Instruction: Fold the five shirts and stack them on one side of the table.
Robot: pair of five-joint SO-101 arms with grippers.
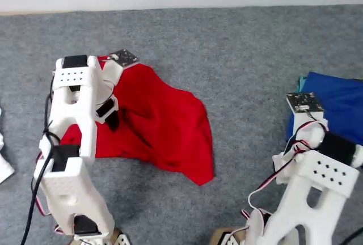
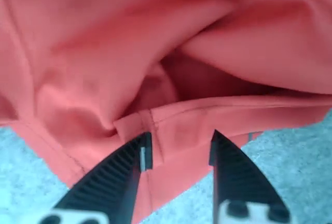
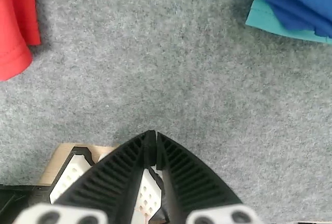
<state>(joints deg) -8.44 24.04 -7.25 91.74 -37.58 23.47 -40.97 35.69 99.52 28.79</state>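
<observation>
The left gripper (image 2: 181, 137), jaws spread astride the hem (image 2: 179, 114) of the red shirt (image 1: 164, 126), may pinch bunched layers and drag it crooked.

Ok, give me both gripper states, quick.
Left gripper: open, jaws either side of the hem of the red shirt.
Right gripper: shut, holding nothing.

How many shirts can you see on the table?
3: red shirt centre-left; blue shirt at the right edge; teal shirt under it. White cloth at the left edge may be another.
</observation>
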